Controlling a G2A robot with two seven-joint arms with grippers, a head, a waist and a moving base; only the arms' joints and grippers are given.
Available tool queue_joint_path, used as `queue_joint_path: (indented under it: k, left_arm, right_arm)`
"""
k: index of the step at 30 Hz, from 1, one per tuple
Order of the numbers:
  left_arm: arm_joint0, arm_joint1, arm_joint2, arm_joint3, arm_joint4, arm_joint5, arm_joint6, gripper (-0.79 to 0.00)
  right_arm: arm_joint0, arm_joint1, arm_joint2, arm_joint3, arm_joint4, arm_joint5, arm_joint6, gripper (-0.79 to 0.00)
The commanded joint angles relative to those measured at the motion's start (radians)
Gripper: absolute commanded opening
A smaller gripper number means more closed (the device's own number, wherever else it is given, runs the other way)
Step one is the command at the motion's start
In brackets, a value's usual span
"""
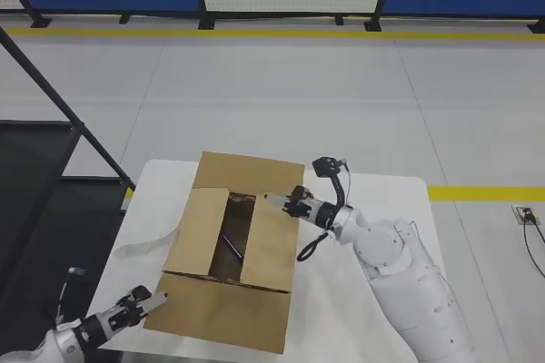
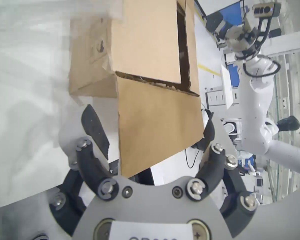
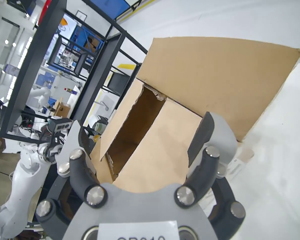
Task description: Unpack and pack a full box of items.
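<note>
**Brown corrugated cardboard box (image 1: 272,245) sits part-open, both grippers spread wide**

From the top view: the box stands in the middle of the white table (image 1: 363,299). Its far and near flaps are folded outward, and the two side flaps lean in over the top with a dark slot between them. A thin dark rod lies slantwise inside. A strip of clear tape (image 1: 143,245) trails off the box's left side onto the table. The left gripper (image 1: 148,301) is at the near-left corner of the near flap, and the right gripper (image 1: 277,199) hovers over the far end of the right side flap.

Over to the left wrist view: the left gripper (image 2: 152,126) has its fingers far apart, with the near flap's edge between them and nothing clamped. The box's (image 2: 150,26) side wall shows a scuffed, torn patch, and the tape (image 2: 90,6) hangs from its corner.

On to the right wrist view: the right gripper (image 3: 145,136) is also spread wide and empty above the box (image 3: 215,76). The far flap stands up behind the slot, whose edges are ragged.
</note>
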Motion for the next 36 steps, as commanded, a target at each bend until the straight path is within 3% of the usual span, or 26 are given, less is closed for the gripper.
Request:
queue_joint_path:
  k: [1, 7, 13, 21, 25, 30, 36]
  left_arm:
    - [-0.003, 0.003, 0.020, -0.001, 0.011, -0.012, -0.024, 0.000]
    - [-0.005, 0.010, 0.045, 0.003, -0.006, -0.020, -0.048, 0.000]
    - [-0.002, 0.016, 0.040, 0.012, -0.093, -0.015, -0.070, 0.000]
    - [-0.019, 0.021, 0.083, 0.060, 0.059, 0.022, 0.017, 0.000]
    - [-0.025, 0.024, 0.121, 0.059, 0.085, -0.014, 0.010, 0.000]
    - [-0.023, 0.030, 0.132, 0.066, 0.024, -0.075, -0.035, 0.000]
    - [-0.036, 0.037, 0.119, 0.086, -0.102, -0.079, -0.076, 0.000]
  right_arm:
    - [0.006, -0.002, 0.007, 0.026, 0.021, 0.000, -0.050, 0.000]
    - [0.032, -0.010, 0.005, 0.090, 0.041, 0.004, -0.159, 0.000]
    - [0.073, -0.019, -0.022, 0.159, 0.049, 0.001, -0.187, 0.000]
    - [0.098, -0.023, -0.036, 0.199, 0.061, -0.022, -0.185, 0.000]
    - [0.102, -0.022, -0.029, 0.208, 0.041, -0.014, -0.221, 0.000]
    - [0.105, -0.029, -0.049, 0.230, -0.006, 0.017, -0.303, 0.000]
    - [0.168, -0.050, -0.102, 0.361, -0.017, 0.044, -0.332, 0.000]
